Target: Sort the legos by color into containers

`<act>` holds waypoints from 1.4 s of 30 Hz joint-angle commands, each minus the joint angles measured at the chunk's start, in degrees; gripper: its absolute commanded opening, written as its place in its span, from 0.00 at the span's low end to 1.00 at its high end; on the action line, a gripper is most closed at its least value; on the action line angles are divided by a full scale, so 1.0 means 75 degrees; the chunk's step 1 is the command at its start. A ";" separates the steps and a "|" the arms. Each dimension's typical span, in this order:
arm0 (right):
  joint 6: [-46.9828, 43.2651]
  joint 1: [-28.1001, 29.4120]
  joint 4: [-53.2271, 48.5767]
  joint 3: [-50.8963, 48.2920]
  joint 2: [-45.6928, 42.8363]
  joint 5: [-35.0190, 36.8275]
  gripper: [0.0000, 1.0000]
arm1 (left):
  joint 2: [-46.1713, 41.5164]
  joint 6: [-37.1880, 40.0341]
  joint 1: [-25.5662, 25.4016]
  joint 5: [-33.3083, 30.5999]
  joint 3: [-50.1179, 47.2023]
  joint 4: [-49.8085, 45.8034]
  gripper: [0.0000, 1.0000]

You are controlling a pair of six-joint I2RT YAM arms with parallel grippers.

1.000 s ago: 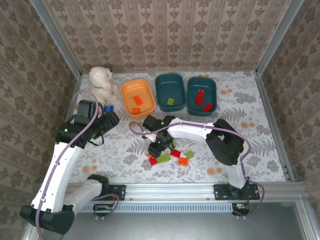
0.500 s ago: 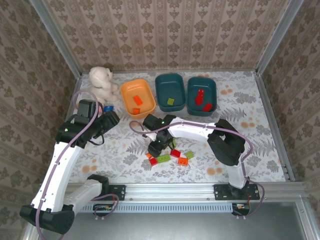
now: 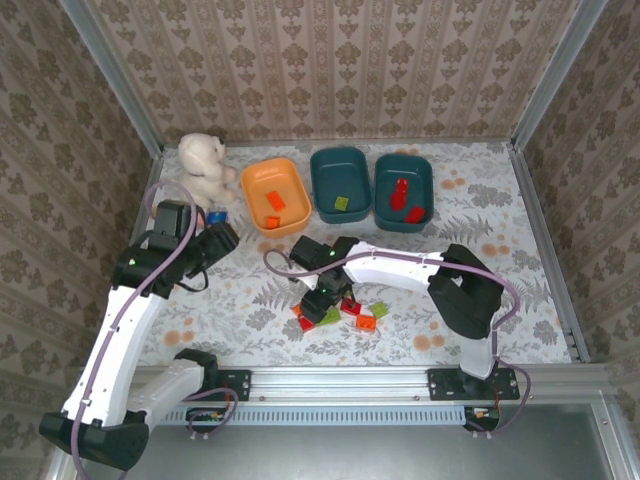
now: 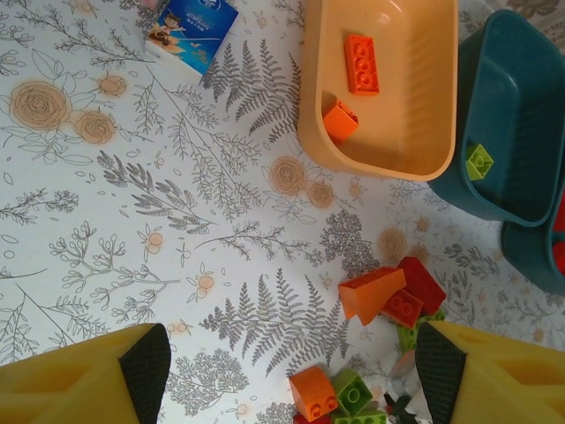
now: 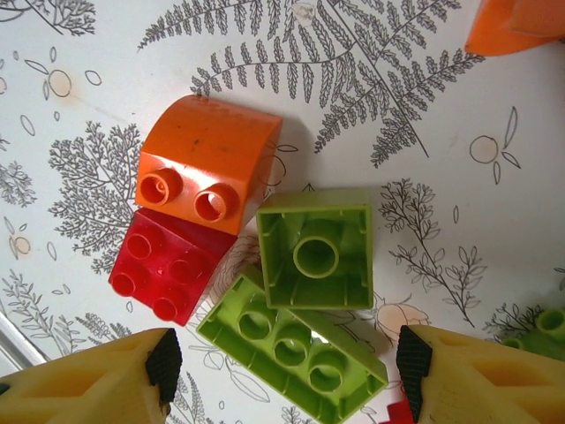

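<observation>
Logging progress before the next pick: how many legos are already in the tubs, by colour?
Orange legos, in the orange tub: 2
Light green lego, in the middle teal tub: 1
Red legos, in the right teal tub: 2
Total: 5

Top camera: fixed, above and behind the arm bases, tilted down and forward. It stands far off and takes in the whole table (image 3: 520, 290) up to the papered back wall.

Left wrist camera: mid height, looking down at a slant, with the left gripper (image 4: 293, 371) fingertips in its lower corners. It covers the blue-and-white box (image 4: 190, 31), orange tub (image 4: 406, 115), a teal tub (image 4: 512, 132) and the loose legos (image 4: 388, 296).

Right wrist camera: very near the tabletop, looking down, with the right gripper (image 5: 289, 362) tips in its lower corners. Single bricks loom large.

Shared: the loose legos in all three views; the box and orange tub in the top and left wrist views.
</observation>
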 commanded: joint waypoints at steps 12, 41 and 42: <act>0.0112 0.0026 0.0004 0.0526 0.0702 0.0455 0.65 | -0.0171 -0.0181 0.0039 0.0036 -0.0091 0.0071 0.77; 0.0495 -0.0038 -0.0042 0.0598 0.0324 0.1104 0.35 | -0.0218 -0.0067 -0.0112 0.0294 -0.0245 0.0354 0.77; 0.0582 -0.0097 -0.0083 0.0601 0.0140 0.1174 0.34 | -0.0219 -0.0030 -0.0144 0.0400 -0.0300 0.0463 0.77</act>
